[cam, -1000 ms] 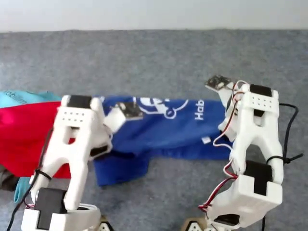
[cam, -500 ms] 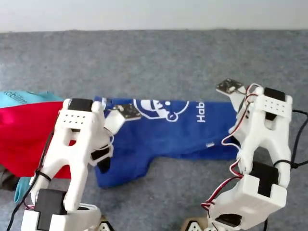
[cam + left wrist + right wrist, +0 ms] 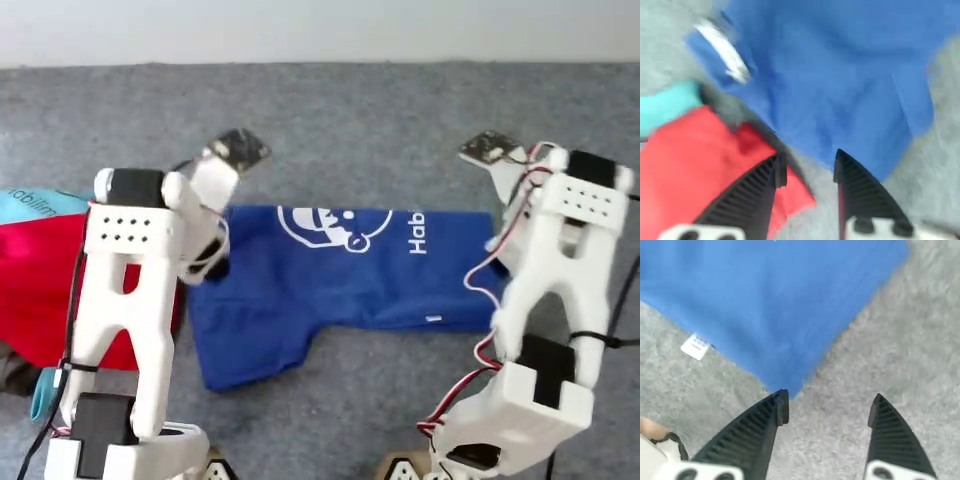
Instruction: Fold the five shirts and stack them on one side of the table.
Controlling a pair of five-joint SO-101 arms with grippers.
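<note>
Blue cotton spread flat: the blue shirt [image 3: 340,280] lies across the grey surface [image 3: 350,120] between the two arms, with its white print [image 3: 325,228] facing up and one short sleeve sticking out toward the arm bases. A small white label [image 3: 696,346] sits at the shirt's edge.

The left end effector [image 3: 809,162] hangs above the shirt's end nearest it. Its two ribbed black fingers are spread apart and hold nothing. Bare grey surface shows in the gap between them, and the blue cloth begins just beyond the tips and runs on ahead. One finger hovers over the red shirt [image 3: 695,155], which lies beside the blue one with a narrow strip of bare grey surface between their edges. Past the red shirt, farther from this end effector, a strip of turquoise shirt [image 3: 665,105] shows.

The right end effector [image 3: 830,400] is over the opposite end of the blue shirt. Its fingers stand wide apart and are empty. A corner of the blue shirt ends just ahead of one fingertip, and the other fingertip is over bare surface. The label lies off to the side of that corner.

In the high view the red shirt and turquoise shirt lie on the outer side of the left arm, at the surface's edge.
</note>
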